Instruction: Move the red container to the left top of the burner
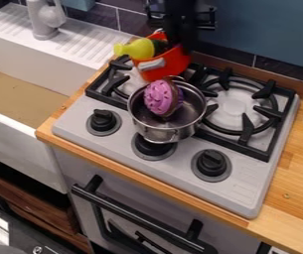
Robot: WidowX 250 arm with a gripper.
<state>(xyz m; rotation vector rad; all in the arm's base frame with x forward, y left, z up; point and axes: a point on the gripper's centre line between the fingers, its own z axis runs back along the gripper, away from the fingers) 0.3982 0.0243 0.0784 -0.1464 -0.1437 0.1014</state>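
Above the back of the stove, the black gripper (182,37) hangs down at the right rim of the red container (172,65). That container hangs tilted over the back of the stove, just behind a metal pot, with a grey handle on its front side. A yellow object with a dark green part (137,49) pokes out over its left rim. The left burner (123,82) shows partly beside the container and pot. Whether the gripper holds the rim cannot be made out.
The silver pot (155,127) holds a purple-topped cupcake toy (160,98) in front of the container. A black grate surrounds the right burner (234,105). Left of the stove is a white sink (37,82) with a faucet (42,22); a tiled wall rises behind.
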